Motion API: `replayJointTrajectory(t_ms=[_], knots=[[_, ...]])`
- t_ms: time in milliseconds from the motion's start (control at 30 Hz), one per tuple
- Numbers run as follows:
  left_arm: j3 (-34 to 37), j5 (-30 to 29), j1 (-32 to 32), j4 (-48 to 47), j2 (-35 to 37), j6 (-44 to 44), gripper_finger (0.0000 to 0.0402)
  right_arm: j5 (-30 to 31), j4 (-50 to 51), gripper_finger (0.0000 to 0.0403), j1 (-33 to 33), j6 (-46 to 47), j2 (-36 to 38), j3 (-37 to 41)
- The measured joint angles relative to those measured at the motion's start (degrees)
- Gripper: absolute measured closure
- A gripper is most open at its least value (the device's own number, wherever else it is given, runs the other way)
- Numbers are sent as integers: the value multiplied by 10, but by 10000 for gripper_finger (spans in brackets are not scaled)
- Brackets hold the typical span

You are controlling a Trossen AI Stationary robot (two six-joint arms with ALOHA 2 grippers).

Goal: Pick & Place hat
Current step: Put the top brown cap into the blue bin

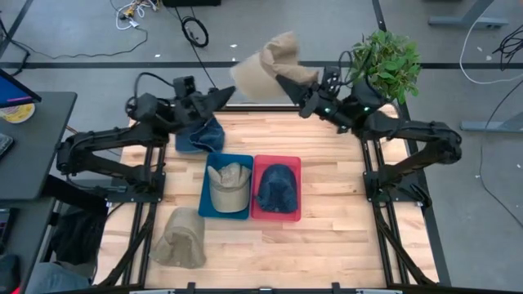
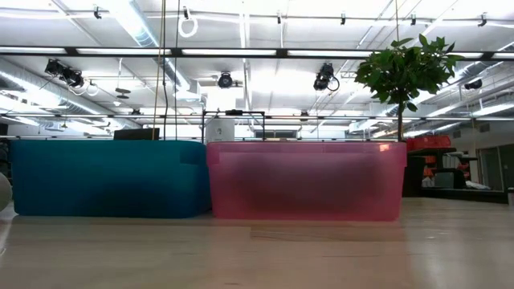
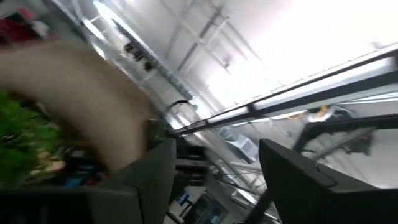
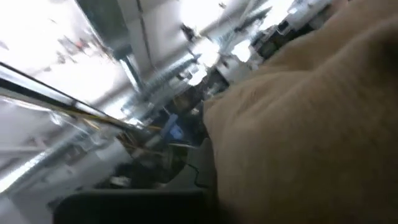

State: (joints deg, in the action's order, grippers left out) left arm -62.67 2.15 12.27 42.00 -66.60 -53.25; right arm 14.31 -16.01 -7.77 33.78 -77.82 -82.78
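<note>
Both arms reach high over the bench's (image 1: pixel 327 245) far edge. The right jaws (image 1: pixel 286 84) pinch a tan hat (image 1: pixel 274 65) aloft, its fabric filling the right half of the right wrist view. The left jaws (image 1: pixel 222 95) stand spread and empty just beside it, above a dark blue hat (image 1: pixel 198 135) on the bench. Mid-bench, a blue bin (image 1: pixel 206 194) holds a beige cap (image 1: pixel 229 186); touching it, a red bin (image 1: pixel 294 192) holds a navy cap (image 1: pixel 278 186). Another tan hat (image 1: pixel 180 237) lies near the front, and a potted plant (image 1: pixel 386 61) stands behind the right arm.
</note>
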Motion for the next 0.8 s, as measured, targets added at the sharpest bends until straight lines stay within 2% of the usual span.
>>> replayJointTrajectory(t_ms=[133, 300, 433, 567, 667, 800], knots=[[-1, 33, -2, -23, 56, 18, 160, -76, 86, 399, -35, 34, 23, 0], [-1, 46, -2, -129, 133, 84, 168, -253, 137, 399, -71, 68, 9, 0], [-1, 48, -2, -217, 192, 141, 178, -377, 141, 399, -78, 29, -30, 0], [-1, 48, -2, -310, 230, 164, 185, -439, 139, 399, -77, 14, -82, 0], [-1, 41, -2, -367, 247, 162, 191, -464, 136, 399, -72, 13, -121, 0], [-1, 40, -2, -409, 260, 164, 200, -494, 81, 399, -52, 10, -170, 0]])
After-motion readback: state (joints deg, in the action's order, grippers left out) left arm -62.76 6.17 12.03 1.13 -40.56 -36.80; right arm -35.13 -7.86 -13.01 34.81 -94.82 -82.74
